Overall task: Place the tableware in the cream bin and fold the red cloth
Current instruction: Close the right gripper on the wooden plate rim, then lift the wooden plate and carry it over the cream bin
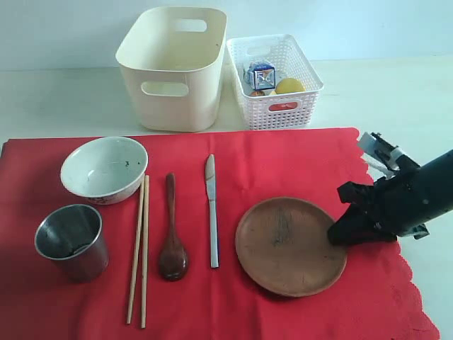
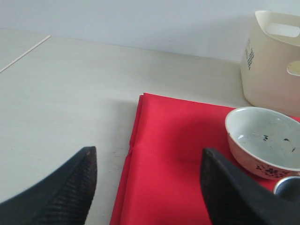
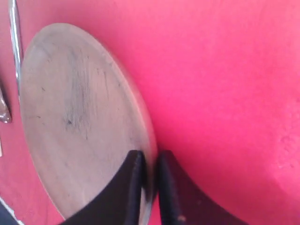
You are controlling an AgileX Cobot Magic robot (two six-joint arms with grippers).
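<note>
The red cloth [image 1: 297, 163] lies spread on the table. On it sit the pale bowl [image 1: 104, 168], steel cup [image 1: 71, 241], chopsticks [image 1: 139, 248], dark spoon [image 1: 172, 234], knife [image 1: 211, 210] and round brown plate [image 1: 289, 245]. My right gripper [image 1: 336, 234] is shut on the plate's right rim [image 3: 151, 154], one finger on each side of it. The left gripper [image 2: 147, 176] is open above the cloth's left edge [image 2: 140, 136], near the bowl [image 2: 265, 140]; it is outside the exterior view. The cream bin [image 1: 173, 67] stands behind the cloth.
A white lattice basket [image 1: 276, 106] with a milk carton [image 1: 262, 75] and a lemon [image 1: 289, 86] stands right of the cream bin. The cloth's scalloped edge [image 1: 414, 297] runs along the right.
</note>
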